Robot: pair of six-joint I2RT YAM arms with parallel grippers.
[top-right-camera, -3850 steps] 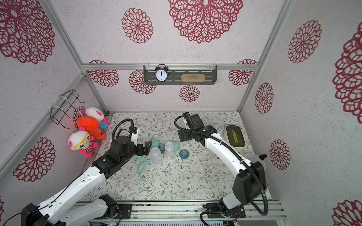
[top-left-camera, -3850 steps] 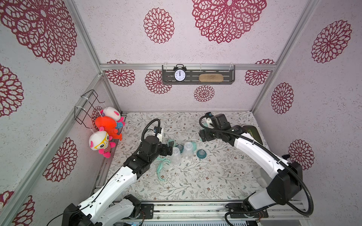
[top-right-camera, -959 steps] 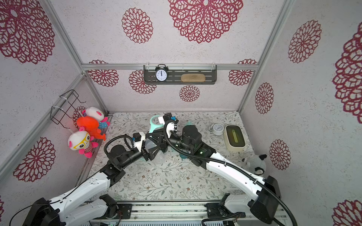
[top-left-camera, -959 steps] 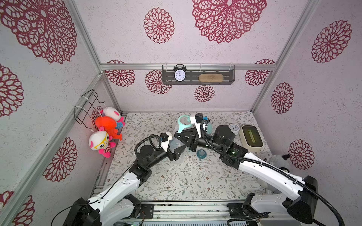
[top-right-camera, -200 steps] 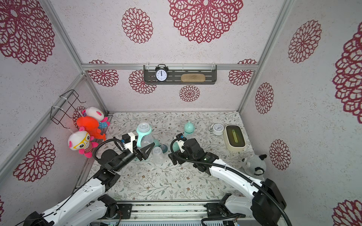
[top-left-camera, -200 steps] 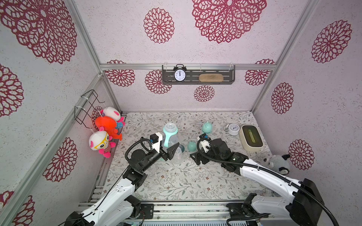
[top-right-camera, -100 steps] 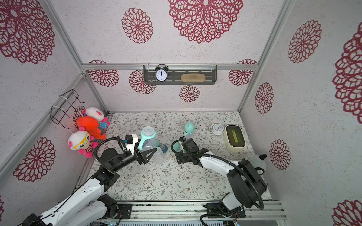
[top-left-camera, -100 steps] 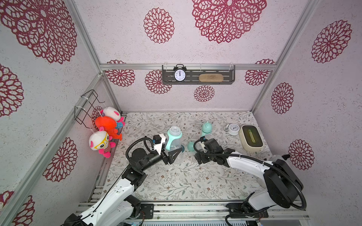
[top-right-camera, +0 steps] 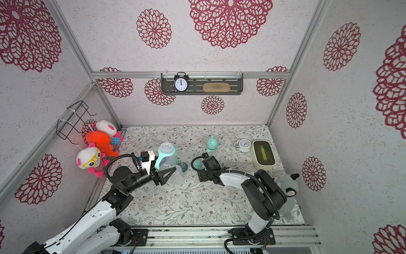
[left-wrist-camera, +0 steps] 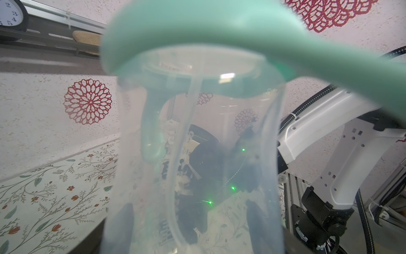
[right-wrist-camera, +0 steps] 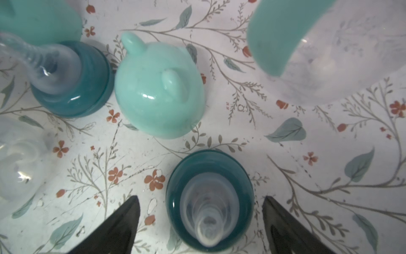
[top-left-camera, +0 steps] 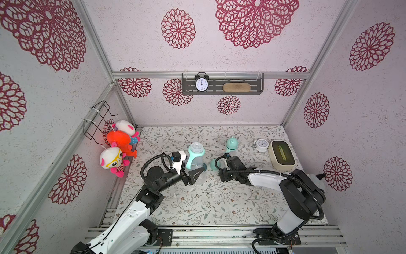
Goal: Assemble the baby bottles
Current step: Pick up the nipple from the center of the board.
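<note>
Left jaws are clamping the bottle (top-left-camera: pixel 196 161) by its clear body: light, slick, probably squashy. Right jaws are hanging released, collar (right-wrist-camera: pixel 173 198) sitting between them untouched. I'd grip its stiff teal ring, not the soft nipple (right-wrist-camera: pixel 208 211).

We see a mock nursery inside a robot test cell — papered panels (top-left-camera: pixel 153 55) in aluminium framing (top-left-camera: pixel 153 75). Plush toys (top-left-camera: pixel 119 139) hang beside the floral tabletop (top-left-camera: pixel 208 204); a clock (top-left-camera: pixel 201 84) sits on a shelf (top-left-camera: pixel 254 86).
</note>
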